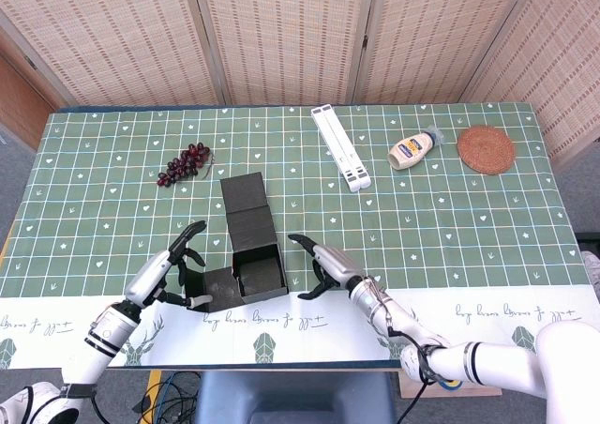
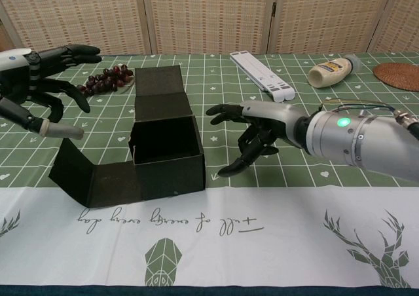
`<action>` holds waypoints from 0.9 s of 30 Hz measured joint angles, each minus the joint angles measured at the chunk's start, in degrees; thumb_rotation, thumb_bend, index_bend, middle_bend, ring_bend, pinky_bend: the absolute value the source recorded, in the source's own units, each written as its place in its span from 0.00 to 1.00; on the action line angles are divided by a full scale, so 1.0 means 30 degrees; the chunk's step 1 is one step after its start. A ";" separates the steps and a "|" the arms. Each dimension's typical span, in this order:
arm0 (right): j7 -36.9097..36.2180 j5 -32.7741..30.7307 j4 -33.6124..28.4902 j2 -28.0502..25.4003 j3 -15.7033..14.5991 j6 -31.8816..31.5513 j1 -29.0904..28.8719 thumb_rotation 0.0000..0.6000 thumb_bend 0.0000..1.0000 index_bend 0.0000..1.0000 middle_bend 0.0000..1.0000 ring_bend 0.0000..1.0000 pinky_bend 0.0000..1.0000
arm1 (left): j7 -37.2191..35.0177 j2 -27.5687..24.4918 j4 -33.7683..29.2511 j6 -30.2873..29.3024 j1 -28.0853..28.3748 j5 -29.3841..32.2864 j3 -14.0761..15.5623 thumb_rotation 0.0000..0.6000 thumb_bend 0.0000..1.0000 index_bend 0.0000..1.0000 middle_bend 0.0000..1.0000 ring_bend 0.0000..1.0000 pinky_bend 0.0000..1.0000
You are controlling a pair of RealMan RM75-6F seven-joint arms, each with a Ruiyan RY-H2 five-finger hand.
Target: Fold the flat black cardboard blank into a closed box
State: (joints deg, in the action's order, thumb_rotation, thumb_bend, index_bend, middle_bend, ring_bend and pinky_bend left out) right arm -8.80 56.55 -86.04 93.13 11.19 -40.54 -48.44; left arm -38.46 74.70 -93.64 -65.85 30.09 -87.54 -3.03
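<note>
Half-folded black cardboard box (image 1: pixel 251 252) (image 2: pixel 157 145) sits near the table's (image 1: pixel 450 218) front edge, lid flap flat behind it, side flap raised on the left. Left hand (image 1: pixel 178 266) (image 2: pixel 40 80) hovers spread and empty over that flap. Right hand (image 1: pixel 323 265) (image 2: pixel 252 135) is just right of the box, fingers spread, holding nothing.

Black box (image 1: pixel 255 255) half-folded; left robot hand (image 1: pixel 175 269), right robot hand (image 1: pixel 323 265) flank it, empty.
</note>
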 measured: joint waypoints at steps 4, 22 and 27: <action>0.0039 -0.0271 0.0591 0.0700 0.0219 0.0182 -0.0199 1.00 0.00 0.00 0.04 0.74 0.92 | -0.0091 -0.0047 -0.0004 -0.0077 -0.0038 -0.0062 0.0000 1.00 0.03 0.00 0.00 0.38 0.67; 0.1148 -0.1723 0.3707 0.4205 0.1191 0.0036 -0.1252 1.00 0.02 0.00 0.12 0.74 0.93 | -0.1346 -0.0266 0.0552 -0.0677 -0.0451 -0.0218 0.0039 1.00 0.03 0.00 0.00 0.39 0.67; 0.1173 -0.1861 0.4451 0.5324 0.1681 -0.0555 -0.1323 1.00 0.09 0.00 0.22 0.74 0.94 | -0.1576 -0.0382 0.0717 -0.0914 -0.0609 -0.0235 0.0029 1.00 0.03 0.00 0.00 0.39 0.67</action>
State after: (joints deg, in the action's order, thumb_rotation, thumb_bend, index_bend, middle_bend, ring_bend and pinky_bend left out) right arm -5.28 50.97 -72.69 109.10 16.23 -42.20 -52.41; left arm -43.18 73.56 -91.48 -68.59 28.26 -88.24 -2.95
